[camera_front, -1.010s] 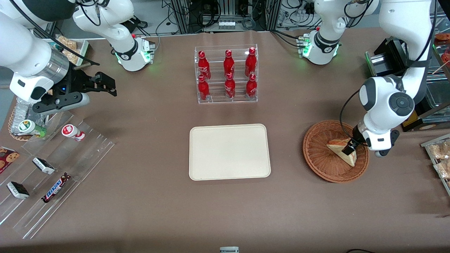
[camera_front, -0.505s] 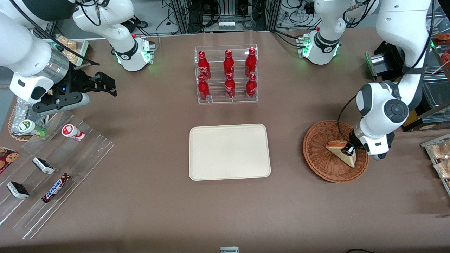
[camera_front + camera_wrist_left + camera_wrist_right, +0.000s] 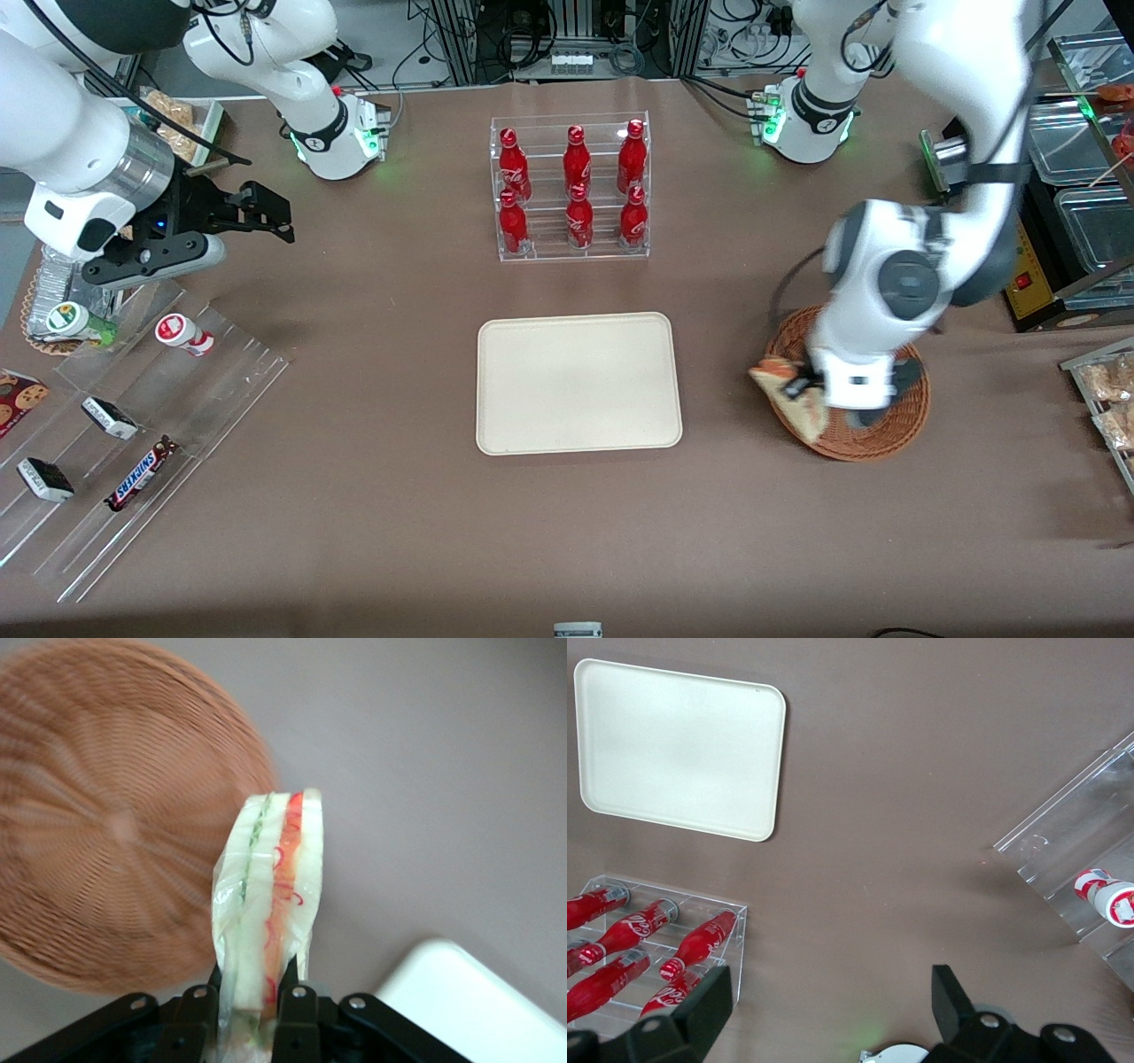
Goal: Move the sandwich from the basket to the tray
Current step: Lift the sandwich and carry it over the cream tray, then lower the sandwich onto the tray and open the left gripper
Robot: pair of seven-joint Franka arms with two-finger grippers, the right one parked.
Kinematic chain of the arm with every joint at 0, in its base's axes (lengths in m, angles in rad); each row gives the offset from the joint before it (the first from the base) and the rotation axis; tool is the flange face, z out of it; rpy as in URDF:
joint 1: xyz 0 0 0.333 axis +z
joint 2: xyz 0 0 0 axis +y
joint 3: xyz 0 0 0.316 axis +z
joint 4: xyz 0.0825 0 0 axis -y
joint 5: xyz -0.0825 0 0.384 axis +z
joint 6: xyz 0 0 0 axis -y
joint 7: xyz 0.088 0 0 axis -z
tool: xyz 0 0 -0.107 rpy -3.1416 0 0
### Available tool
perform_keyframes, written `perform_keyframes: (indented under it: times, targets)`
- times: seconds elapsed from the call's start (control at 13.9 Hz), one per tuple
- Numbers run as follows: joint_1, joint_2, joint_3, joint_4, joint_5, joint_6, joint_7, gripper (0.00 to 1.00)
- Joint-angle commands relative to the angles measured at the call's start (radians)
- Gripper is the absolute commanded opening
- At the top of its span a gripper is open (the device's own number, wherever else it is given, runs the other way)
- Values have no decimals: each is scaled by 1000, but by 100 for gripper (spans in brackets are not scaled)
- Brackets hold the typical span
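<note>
My left gripper [image 3: 811, 387] is shut on the sandwich [image 3: 788, 403], a pale wedge in clear wrap with a red and green filling stripe. It holds the wedge lifted over the rim of the round woven basket [image 3: 904, 425], on the side facing the tray. In the left wrist view the sandwich [image 3: 270, 895] sticks out from between the two black fingers [image 3: 292, 997], with the basket [image 3: 106, 824] below and a corner of the tray [image 3: 461, 992] in sight. The cream tray [image 3: 578, 383] lies flat in the middle of the table, bare, and also shows in the right wrist view [image 3: 678, 749].
A clear rack of red bottles [image 3: 571, 186] stands farther from the front camera than the tray. Clear acrylic racks with snack bars [image 3: 133, 425] lie toward the parked arm's end. Trays of packaged snacks [image 3: 1107, 390] sit at the working arm's end.
The left arm has lifted the sandwich off the basket floor and carried it toward the tray, to the basket's rim. The tray and basket have not moved.
</note>
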Motion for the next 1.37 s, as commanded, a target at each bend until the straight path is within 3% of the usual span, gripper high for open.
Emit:
perform_keyframes:
  times: [0.0,0.36,0.87,0.94,1.01,1.08,1.3]
  targets:
    - [-141,160,15,183,6,-8,-18,1]
    - [-356,297,20,255,20,223,-70,2]
    - [-418,334,17,249,63,254,-71,7]
    - [-419,336,17,249,60,254,-74,16]
    - [-419,340,17,249,54,253,-79,53]
    - [-419,339,17,249,58,253,-94,100]
    - [-435,301,20,249,71,231,-107,100]
